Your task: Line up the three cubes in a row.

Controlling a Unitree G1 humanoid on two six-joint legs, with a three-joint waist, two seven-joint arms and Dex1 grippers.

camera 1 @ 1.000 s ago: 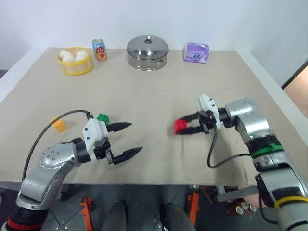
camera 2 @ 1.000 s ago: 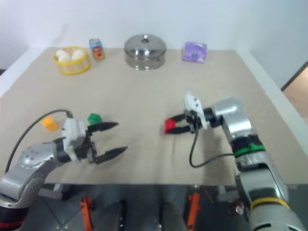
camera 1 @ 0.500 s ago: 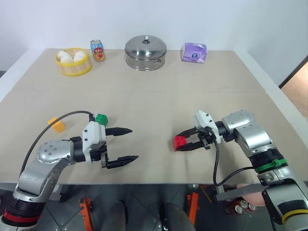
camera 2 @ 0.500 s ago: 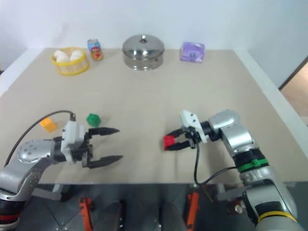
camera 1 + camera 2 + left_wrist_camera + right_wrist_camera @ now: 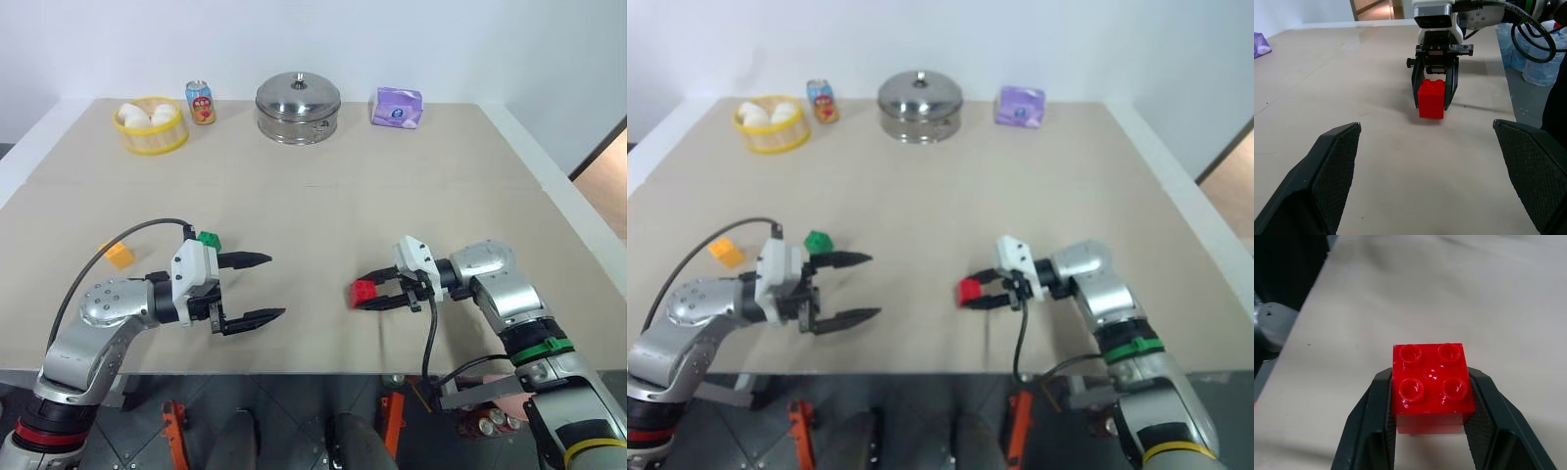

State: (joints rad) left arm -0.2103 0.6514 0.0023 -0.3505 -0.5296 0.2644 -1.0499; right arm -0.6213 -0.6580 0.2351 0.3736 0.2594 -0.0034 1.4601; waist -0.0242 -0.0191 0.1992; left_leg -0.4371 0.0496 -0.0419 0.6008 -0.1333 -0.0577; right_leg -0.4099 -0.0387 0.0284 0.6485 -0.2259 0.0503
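My right gripper (image 5: 368,294) is shut on the red cube (image 5: 363,292), a studded block pinched between both fingers (image 5: 1484,406). It sits low over the table's front middle (image 5: 1431,99); I cannot tell whether it touches the surface. The green cube (image 5: 209,240) lies on the table just behind my left gripper's white wrist block. The orange-yellow cube (image 5: 120,255) lies farther left. My left gripper (image 5: 274,286) is open and empty, pointing right toward the red cube with a wide stretch of table between them.
Along the far edge stand a yellow basket of eggs (image 5: 152,125), a drink can (image 5: 200,101), a lidded steel pot (image 5: 298,106) and a purple pack (image 5: 397,106). The table's front edge (image 5: 313,370) runs close under both grippers.
My right gripper has sunk toward the table with the red cube still held. The left gripper stays open in place. The camera view has barely shifted.
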